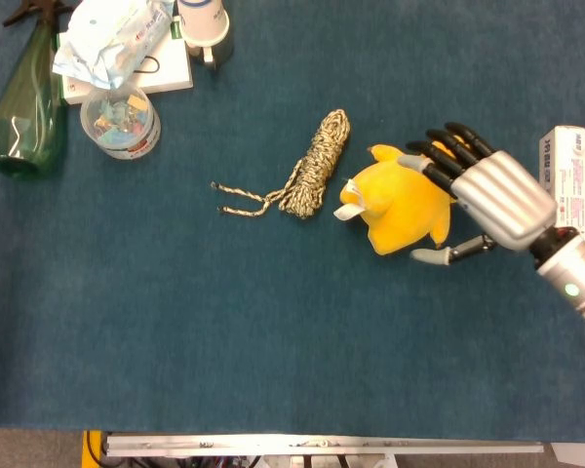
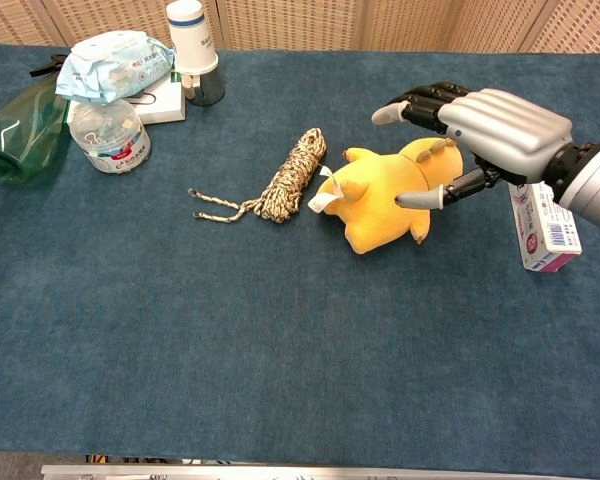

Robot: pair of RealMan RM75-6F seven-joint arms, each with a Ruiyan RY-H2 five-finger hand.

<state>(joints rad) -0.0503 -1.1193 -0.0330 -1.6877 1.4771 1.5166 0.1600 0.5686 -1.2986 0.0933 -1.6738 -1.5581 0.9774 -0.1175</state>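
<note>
Right hand (image 1: pixel 492 195) over yellow plush duck toy (image 1: pixel 405 200)
Toy's long axis runs two to eight o'clock, tagged end at eight; fingers (image 1: pixel 439 161) spread, grasping nothing.

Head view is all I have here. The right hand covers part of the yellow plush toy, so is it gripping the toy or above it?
Observer: Above it. In the chest view the right hand has its fingers spread over the yellow plush toy, and the blue table shows between them and the toy's back.
Operator: And the thumb?
Observer: In the chest view its tip lies across the toy's side, near a leg. I cannot tell whether it touches.
Operator: The box beside the hand?
Observer: It lies flat, apart from the toy, and its pink lower end is showing.
</note>
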